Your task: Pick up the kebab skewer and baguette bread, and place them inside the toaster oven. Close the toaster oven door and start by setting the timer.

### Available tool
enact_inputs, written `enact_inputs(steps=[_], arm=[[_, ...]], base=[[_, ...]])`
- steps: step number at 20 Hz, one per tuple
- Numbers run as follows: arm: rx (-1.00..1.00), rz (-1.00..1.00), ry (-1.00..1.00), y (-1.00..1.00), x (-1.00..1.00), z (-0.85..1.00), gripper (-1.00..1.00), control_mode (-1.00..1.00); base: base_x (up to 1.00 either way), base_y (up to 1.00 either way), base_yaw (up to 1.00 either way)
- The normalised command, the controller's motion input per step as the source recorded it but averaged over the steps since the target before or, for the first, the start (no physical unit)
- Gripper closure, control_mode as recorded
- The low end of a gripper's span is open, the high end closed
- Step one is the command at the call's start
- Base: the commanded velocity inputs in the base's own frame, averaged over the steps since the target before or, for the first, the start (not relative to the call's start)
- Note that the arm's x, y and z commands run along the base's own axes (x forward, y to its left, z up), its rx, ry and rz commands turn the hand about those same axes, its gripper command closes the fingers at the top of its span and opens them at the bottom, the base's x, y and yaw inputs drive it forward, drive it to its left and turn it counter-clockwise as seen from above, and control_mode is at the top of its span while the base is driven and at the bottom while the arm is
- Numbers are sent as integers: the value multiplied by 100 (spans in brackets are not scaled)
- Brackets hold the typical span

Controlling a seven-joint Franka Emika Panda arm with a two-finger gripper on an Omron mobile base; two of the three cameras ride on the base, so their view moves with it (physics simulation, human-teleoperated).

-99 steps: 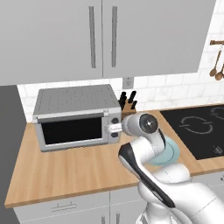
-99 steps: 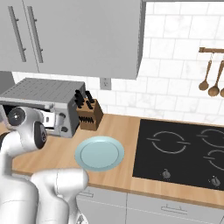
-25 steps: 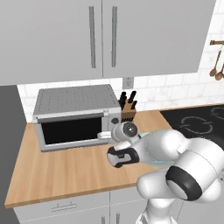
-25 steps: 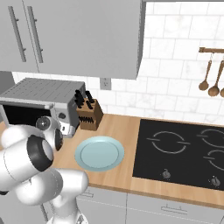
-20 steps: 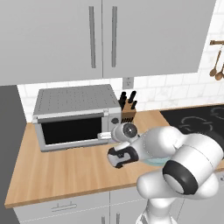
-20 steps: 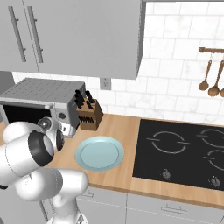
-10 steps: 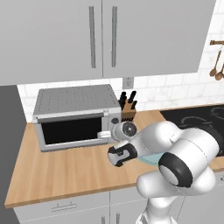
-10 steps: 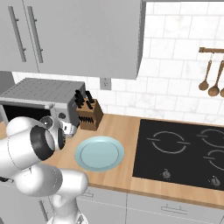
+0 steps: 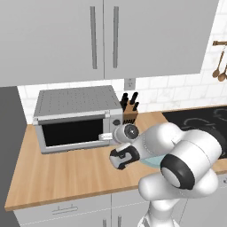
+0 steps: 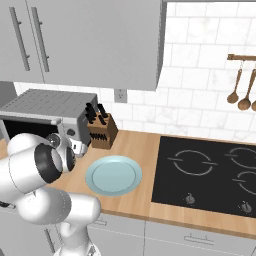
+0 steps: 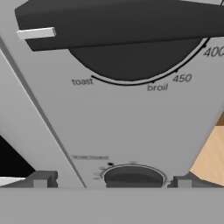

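Toaster oven (image 9: 75, 117): on the wooden counter (image 9: 66, 170) at about 10 o'clock in the left base view, against the tiled wall, under the grey wall cabinets (image 9: 104, 37). In the right base view its lower front is covered by the white arm.
Toaster oven door (image 9: 73, 133): upright and shut against the body; the dark glass lets nothing inside be made out.
Control panel (image 11: 131, 127): very close in the hand view. The upper knob (image 11: 127, 39) is cut off at 12 o'clock, with "toast", "broil", "450" and part of "400" readable along its arc. The lower knob (image 11: 133, 176) sits at 6 o'clock, its lower half cut off; the small print above it is too blurred to read.
Tool (image 11: 111, 179): jaws spread wide, one dark tip at 7 o'clock and the other at 5 o'clock of the hand view, flanking the lower knob with nothing between them. Whether the tips touch the panel cannot be told. In the left base view the hand sits just in front of the oven's right end.
Plate (image 10: 113, 175): pale blue, bare, on the counter at 7 o'clock in the right base view; in the left base view mostly hidden behind the arm.
Knife block (image 10: 101, 131): just beside the oven's right side.
Cooktop (image 10: 207, 172): black, at 3 o'clock in the right base view, cut off at the edge.
Kebab skewer, baguette bread: cannot be made out anywhere.
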Motion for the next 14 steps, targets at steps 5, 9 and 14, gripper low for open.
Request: enact_inputs(steps=[5,9,14], arm=[[0,0,0,0,0,-11,100,-100],[0,0,0,0,0,-3,100,-100],[0,0,0,0,0,0,100,-100]], base=[[0,0,0],[0,0,0],[0,0,0]])
